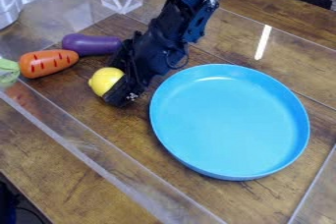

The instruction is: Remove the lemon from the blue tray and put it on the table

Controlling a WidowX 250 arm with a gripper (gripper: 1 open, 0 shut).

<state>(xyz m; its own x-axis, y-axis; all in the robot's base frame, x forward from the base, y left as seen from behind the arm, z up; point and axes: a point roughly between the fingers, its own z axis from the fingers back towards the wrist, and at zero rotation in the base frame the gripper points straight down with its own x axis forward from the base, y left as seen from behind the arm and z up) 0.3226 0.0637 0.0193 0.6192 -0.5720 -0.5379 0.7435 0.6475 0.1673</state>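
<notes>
lemon [106,81] (smooth, rounded) is held in the gripper.

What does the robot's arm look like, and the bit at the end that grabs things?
The arm is black, with chunky rounded segments and some lighter grey patches or highlights. The gripper at its end is dark too, with a ridged, knobbly look near the tip. The picture is too small to make out any markings.

No readable text, labels, brands, numbers or signs.
</notes>
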